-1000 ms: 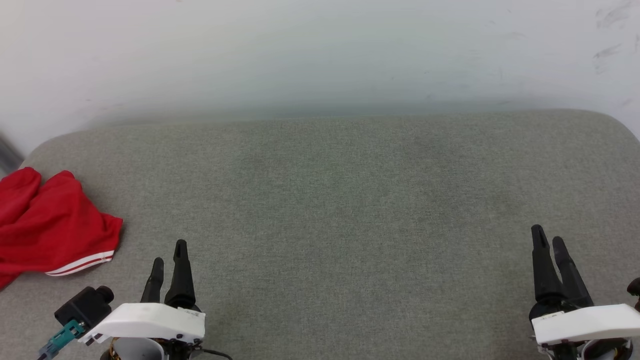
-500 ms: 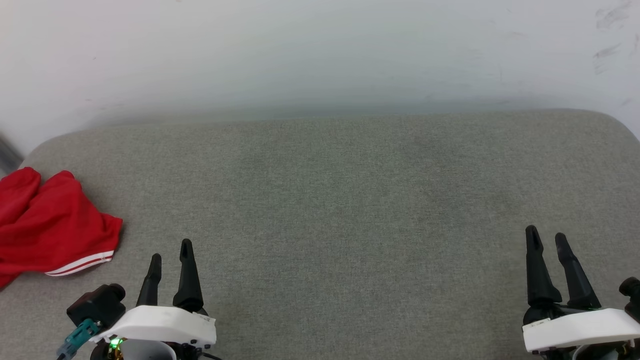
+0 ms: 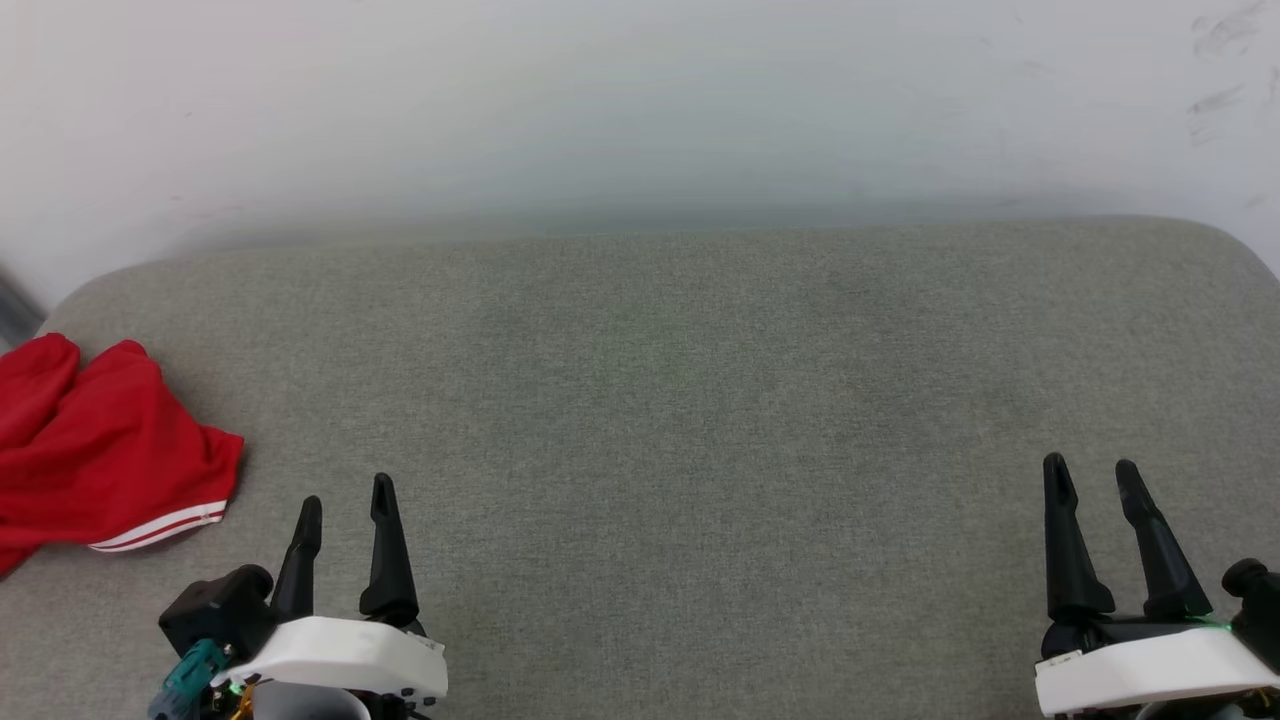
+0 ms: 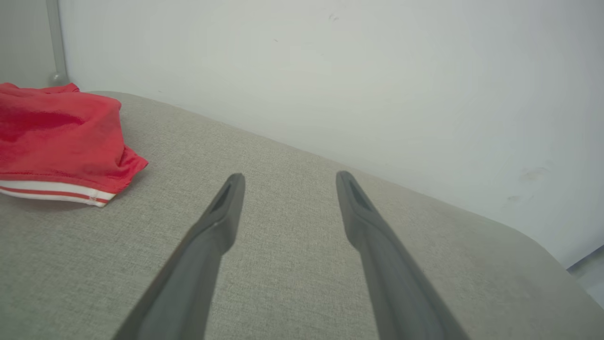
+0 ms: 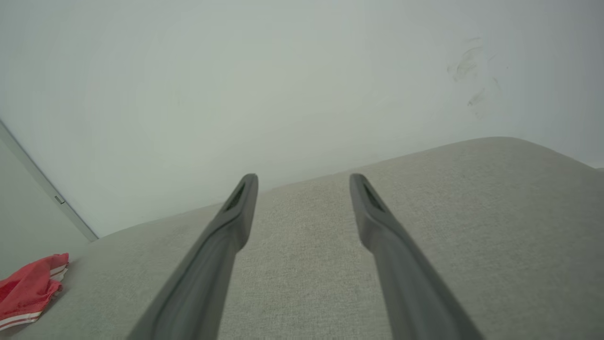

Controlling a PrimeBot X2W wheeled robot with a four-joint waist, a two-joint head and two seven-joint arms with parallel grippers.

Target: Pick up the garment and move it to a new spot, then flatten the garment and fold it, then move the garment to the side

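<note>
1. Garment [image 3: 100,450], one crumpled red shirt with a white-and-red striped hem showing, is lying at the far left edge of the grey fabric-covered table [image 3: 680,400], partly running out of the head view.
2. Two claws are hovering low at the near side: the left claw [image 3: 346,492] is sitting just right of the garment, the right claw [image 3: 1088,463] well apart from it.
3. Both are gaping wide and gripping nothing (likely readied for a first pickup, the left one being nearer).

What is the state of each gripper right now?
Left gripper: open, holding nothing.
Right gripper: open, holding nothing.
</note>
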